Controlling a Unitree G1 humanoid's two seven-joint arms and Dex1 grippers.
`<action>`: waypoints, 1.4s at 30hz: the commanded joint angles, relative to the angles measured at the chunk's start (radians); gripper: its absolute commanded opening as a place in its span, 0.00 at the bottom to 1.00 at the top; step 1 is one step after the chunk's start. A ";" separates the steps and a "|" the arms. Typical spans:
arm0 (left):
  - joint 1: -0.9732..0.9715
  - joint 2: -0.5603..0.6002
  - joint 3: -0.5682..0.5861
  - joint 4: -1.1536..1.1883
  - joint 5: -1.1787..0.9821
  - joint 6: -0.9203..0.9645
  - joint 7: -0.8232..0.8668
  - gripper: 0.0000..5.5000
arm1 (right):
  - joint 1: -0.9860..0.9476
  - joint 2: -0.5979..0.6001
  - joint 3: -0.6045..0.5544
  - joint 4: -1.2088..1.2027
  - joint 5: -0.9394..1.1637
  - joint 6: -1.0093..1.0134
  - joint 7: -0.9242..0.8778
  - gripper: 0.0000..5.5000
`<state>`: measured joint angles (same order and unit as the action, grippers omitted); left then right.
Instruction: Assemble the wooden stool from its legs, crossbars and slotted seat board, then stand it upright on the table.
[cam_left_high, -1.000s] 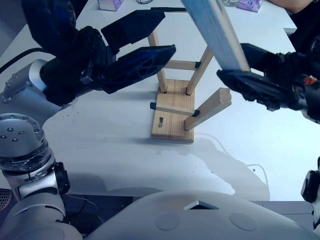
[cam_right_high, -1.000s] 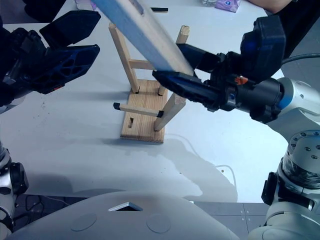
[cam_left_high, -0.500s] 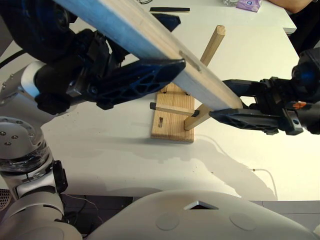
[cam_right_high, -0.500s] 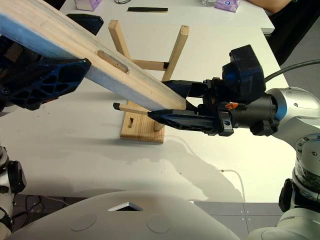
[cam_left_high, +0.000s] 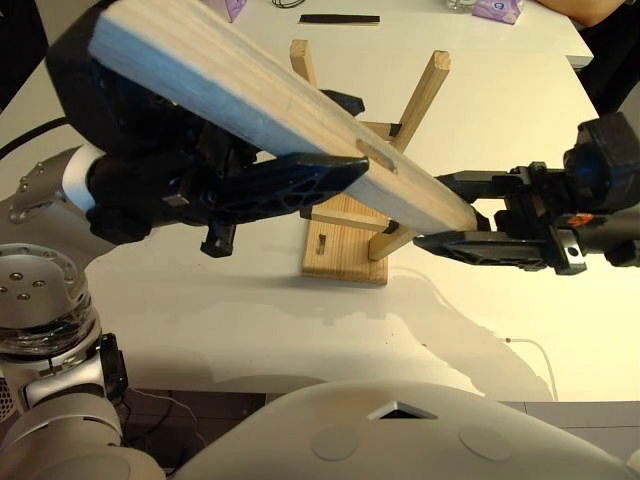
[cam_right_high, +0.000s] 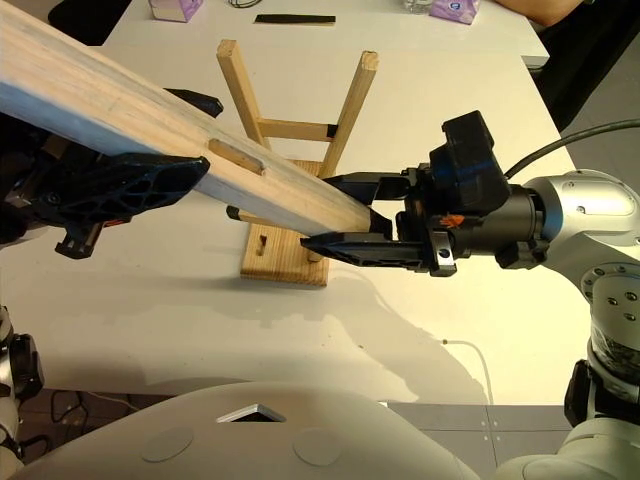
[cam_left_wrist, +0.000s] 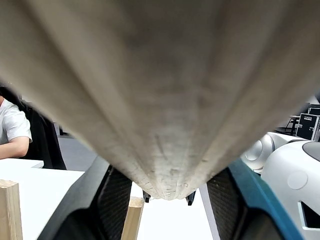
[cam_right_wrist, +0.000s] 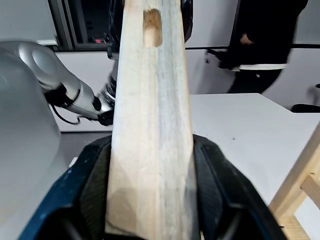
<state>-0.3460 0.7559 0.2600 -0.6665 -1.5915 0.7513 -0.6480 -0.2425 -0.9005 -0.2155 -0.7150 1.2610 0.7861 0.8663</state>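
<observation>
A long pale slotted stool leg (cam_left_high: 250, 110) hangs slanted above the table, held at both ends. My left gripper (cam_left_high: 358, 135) is shut on its near, raised part, a finger on either face. The right gripper (cam_left_high: 430, 208) is shut on its lower end; its wrist view looks along the leg (cam_right_wrist: 150, 125) with one slot (cam_right_wrist: 152, 21). Beneath it on the table (cam_left_high: 200, 300) stands the partly built stool: a flat slotted board (cam_left_high: 335, 255), two upright legs (cam_left_high: 425, 90) (cam_left_high: 300, 60), and crossbars (cam_left_high: 375, 128) (cam_left_high: 345, 218). A third, shorter leg (cam_left_high: 395, 240) is partly hidden.
A black strip (cam_left_high: 338, 18) lies at the table's far edge, with purple packs (cam_left_high: 497, 8) (cam_right_high: 172, 8) near the back corners. A thin cable (cam_left_high: 525, 345) trails on the table at the front right. A person sits beyond the far right corner.
The leg has swung down from a steep stand in the right gripper to a low slant. My left gripper, open a second ago, has shut on it. The right gripper has dropped lower.
</observation>
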 joint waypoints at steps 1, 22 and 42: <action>0.042 0.033 0.037 0.003 -0.010 0.007 -0.061 0.37 | 0.030 -0.038 -0.010 0.004 -0.078 -0.011 0.017 0.50; 0.339 0.309 0.236 0.252 0.619 -0.190 -0.570 0.37 | 0.335 -0.023 -0.168 0.191 -0.376 -0.190 0.066 0.54; 0.310 0.077 -0.090 0.311 0.912 -0.409 -0.557 0.37 | 0.357 0.033 -0.004 0.178 -0.544 -0.281 0.115 0.54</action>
<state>-0.0139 0.8441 0.1908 -0.3570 -0.6988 0.3554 -1.2062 0.1134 -0.8690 -0.2320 -0.5249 0.7292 0.5119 0.9786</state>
